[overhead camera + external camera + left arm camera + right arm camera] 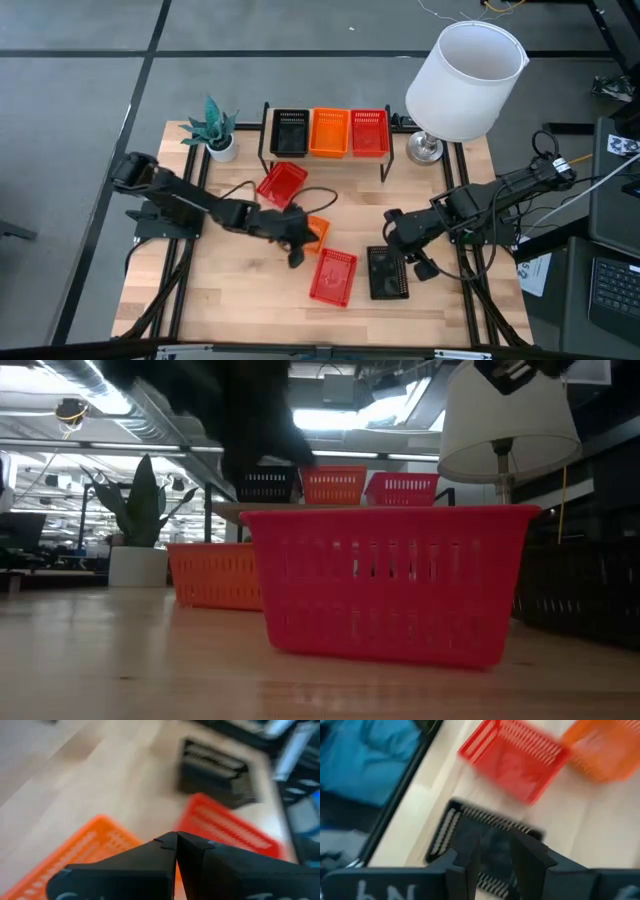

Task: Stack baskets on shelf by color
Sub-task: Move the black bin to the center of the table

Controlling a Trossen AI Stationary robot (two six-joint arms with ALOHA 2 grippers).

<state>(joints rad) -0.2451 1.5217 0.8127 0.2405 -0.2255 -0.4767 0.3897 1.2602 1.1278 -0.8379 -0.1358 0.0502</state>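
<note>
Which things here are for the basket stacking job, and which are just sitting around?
For the job: shelf, its black basket, orange basket, red basket; two loose red baskets, orange basket, black basket.

Just sitting around: lamp, potted plant.

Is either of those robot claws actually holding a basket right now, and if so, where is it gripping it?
No. The left gripper is shut with nothing between its fingers, above the orange basket. The right gripper is open over the black basket, not yet gripping it.

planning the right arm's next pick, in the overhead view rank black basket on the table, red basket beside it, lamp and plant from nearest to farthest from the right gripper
1. black basket, just below the right gripper
2. red basket, left of the black one
3. lamp, back right
4. plant, back left corner
</note>
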